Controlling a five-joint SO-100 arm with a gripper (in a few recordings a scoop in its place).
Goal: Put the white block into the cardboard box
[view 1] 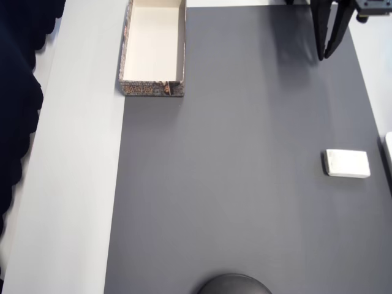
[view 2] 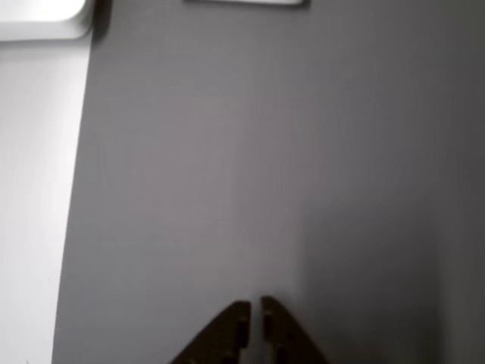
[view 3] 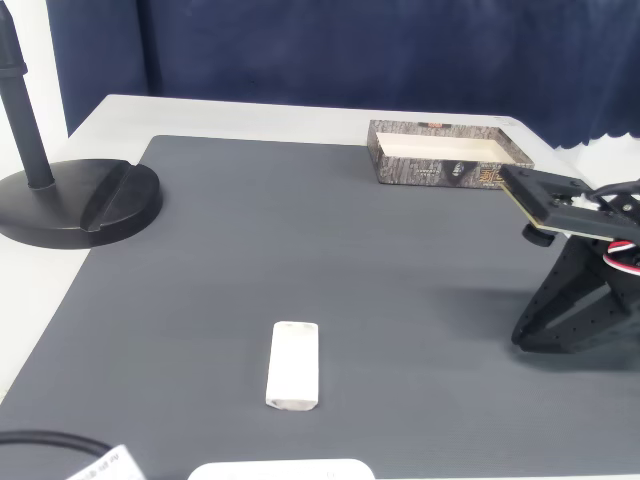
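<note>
In the fixed view the block (view 3: pixel 293 365) lies nearest the camera, low and left of centre in the frame, flat on the dark grey mat (view 3: pixel 300 260) that covers the table (view 3: pixel 250 115), with its long axis running roughly toward and away from the camera. Further back, at the right edge of the same frame, the tool (view 3: pixel 527 335) points down at the mat with nothing in it; the block is well apart from it, off to the left and nearer the camera. In the overhead view the tool (view 1: pixel 326 54) hangs at the upper right and the block (view 1: pixel 347 163) sits at the right edge about mid-height, so the block lies almost straight down the frame from the tool, its long axis running left to right, across that line of approach. In the wrist view the tool (view 2: pixel 255 311) shows at the bottom centre with its tips close together, only a thin slit between them, and empty; a white sliver at the top edge, right of centre, is probably the block (view 2: pixel 246 2), dead ahead. The tool will likely need to spread before it comes down on the block, and closing across the short width looks the easier grip. Farthest off, the box (view 3: pixel 450 160) stands at the back right of the fixed view, and at the upper left of the overhead view (view 1: pixel 153 86), with its cream inside bare. A black lamp-like stand base (view 3: pixel 75 200) rests at the far left.
</note>
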